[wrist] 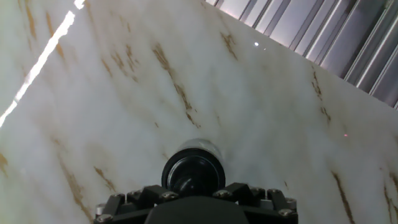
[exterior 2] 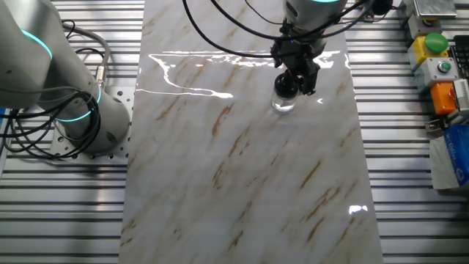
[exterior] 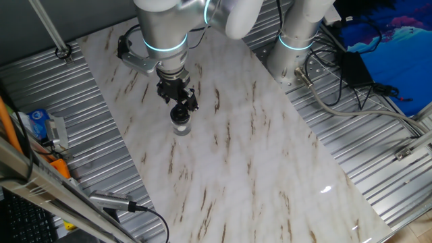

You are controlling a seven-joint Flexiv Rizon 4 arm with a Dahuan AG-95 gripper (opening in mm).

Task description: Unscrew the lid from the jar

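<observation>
The small clear jar point(exterior: 181, 126) stands upright on the marble tabletop point(exterior: 256, 155), with its glossy black lid point(exterior: 179, 111) on top. It also shows in the other fixed view as the jar point(exterior 2: 283, 103) and the lid point(exterior 2: 287, 86). My black gripper point(exterior: 179, 102) points straight down, with its fingertips right at the lid. In the hand view the lid point(wrist: 193, 172) sits just beyond my gripper point(wrist: 193, 194), whose body hides the lid's near edge. The jar's clear wall point(wrist: 200, 147) shows behind the lid. I cannot see whether the fingers press on the lid.
The marble sheet point(exterior 2: 242, 169) lies on a ribbed metal bench point(exterior: 81, 101). A second arm's base point(exterior: 297, 40) stands at the back. A control box with buttons point(exterior 2: 440, 66) sits at the bench edge. Cables and a handheld tool point(exterior: 111, 201) lie at one side.
</observation>
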